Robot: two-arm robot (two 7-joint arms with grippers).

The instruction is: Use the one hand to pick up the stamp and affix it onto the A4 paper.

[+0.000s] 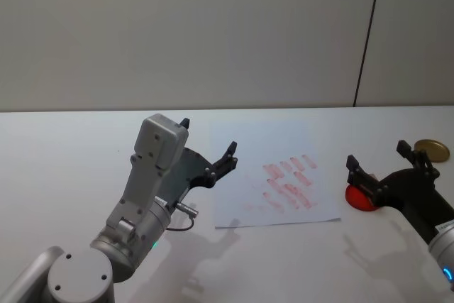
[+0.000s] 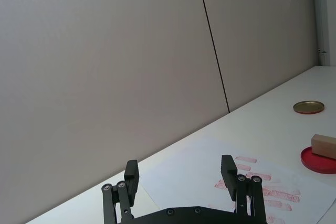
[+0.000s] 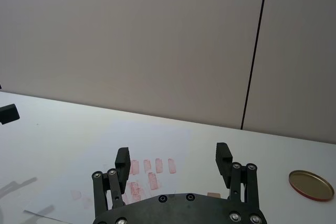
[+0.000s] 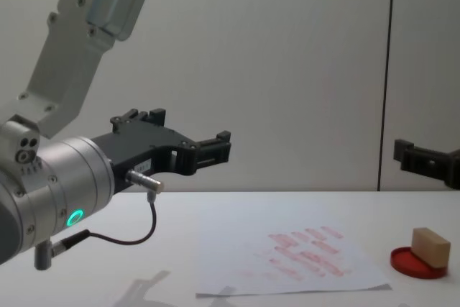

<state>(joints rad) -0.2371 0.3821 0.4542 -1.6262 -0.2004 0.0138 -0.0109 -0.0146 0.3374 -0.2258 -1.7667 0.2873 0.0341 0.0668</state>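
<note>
Stamp [image 4: 431,244]: small tan wooden block sat on round red ink pad [image 4: 407,262], not yet lifted.
Right gripper [image 3: 173,151]: black, hovered near pad, fingers spread, empty.
Left gripper [image 2: 180,163]: parked, fingers spread.
Paper [image 4: 237,264]: white imprinted sheet awaited stamping.

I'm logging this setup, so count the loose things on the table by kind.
wooden stamp: 1
red ink pad: 1
gold lid: 1
paper sheet: 1
Total: 4
</note>
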